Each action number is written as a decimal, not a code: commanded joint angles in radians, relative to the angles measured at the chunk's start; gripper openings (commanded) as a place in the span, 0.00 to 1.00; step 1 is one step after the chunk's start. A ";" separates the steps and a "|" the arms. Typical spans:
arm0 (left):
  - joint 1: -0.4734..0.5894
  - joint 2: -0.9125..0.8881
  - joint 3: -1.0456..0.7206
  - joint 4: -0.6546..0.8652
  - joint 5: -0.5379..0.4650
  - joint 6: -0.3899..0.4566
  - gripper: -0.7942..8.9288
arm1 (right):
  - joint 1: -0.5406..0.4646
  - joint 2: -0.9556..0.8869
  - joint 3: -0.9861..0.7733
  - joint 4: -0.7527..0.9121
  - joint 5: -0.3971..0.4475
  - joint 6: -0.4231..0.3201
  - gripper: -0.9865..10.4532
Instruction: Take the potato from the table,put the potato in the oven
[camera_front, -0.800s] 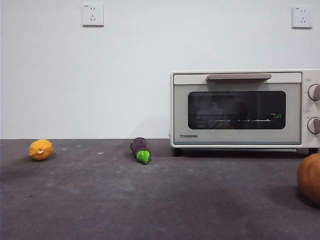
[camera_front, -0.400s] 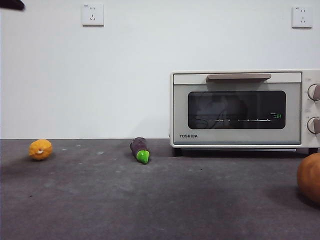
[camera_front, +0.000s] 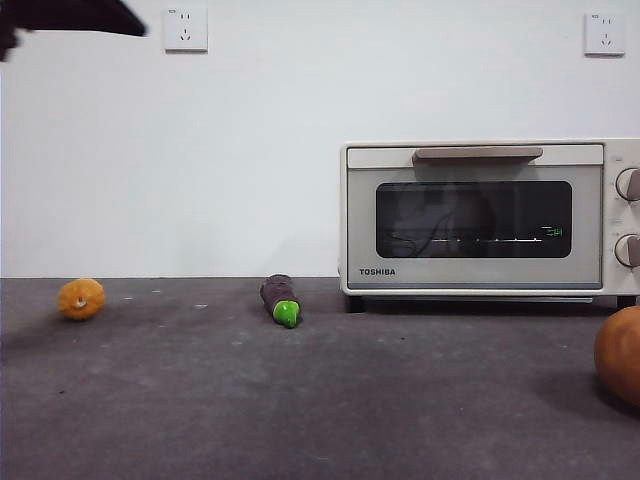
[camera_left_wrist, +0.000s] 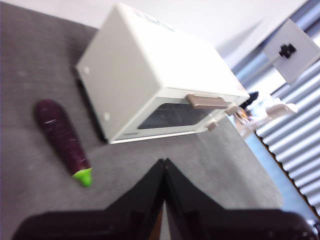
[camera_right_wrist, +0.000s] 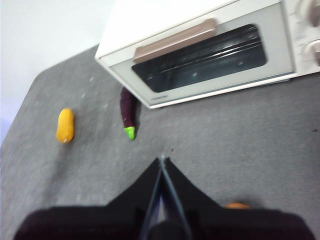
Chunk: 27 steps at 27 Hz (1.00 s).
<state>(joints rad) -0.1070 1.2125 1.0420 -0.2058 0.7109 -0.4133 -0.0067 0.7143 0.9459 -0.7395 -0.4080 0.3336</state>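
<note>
The potato (camera_front: 620, 355), a large orange-brown lump, lies on the table (camera_front: 320, 400) at the right edge of the front view, in front of the oven's knob side. In the right wrist view only an orange sliver of the potato (camera_right_wrist: 236, 205) shows beside my right gripper (camera_right_wrist: 162, 160), which is shut and empty above the table. The cream oven (camera_front: 480, 215) stands at the back right with its door closed. My left gripper (camera_left_wrist: 164, 162) is shut on nothing, high above the table's eggplant side and facing the oven (camera_left_wrist: 150, 85). A black arm tip (camera_front: 70, 15) shows at the front view's top left corner.
A purple eggplant (camera_front: 281, 298) with a green tip lies left of the oven. A small yellow-orange fruit (camera_front: 80, 298) sits at the far left. Bare grey table stretches between the eggplant and the potato. A white wall with two sockets stands behind.
A black arm tip has come into the front view's top left corner and reached further right. The small orange fruit lies where it was. Potato, eggplant and oven have stayed put.
</note>
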 joint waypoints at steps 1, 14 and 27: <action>-0.048 0.078 0.084 -0.012 0.003 -0.002 0.08 | 0.000 0.034 0.021 0.002 -0.023 -0.044 0.09; -0.285 0.509 0.604 -0.130 0.001 0.063 0.08 | 0.000 0.100 0.051 -0.119 -0.064 -0.137 0.09; -0.472 0.936 1.136 -0.328 -0.250 0.197 0.08 | 0.000 0.101 0.058 -0.148 -0.076 -0.204 0.09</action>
<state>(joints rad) -0.5735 2.1357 2.1742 -0.5415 0.4656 -0.2428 -0.0067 0.8154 0.9985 -0.8917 -0.4793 0.1474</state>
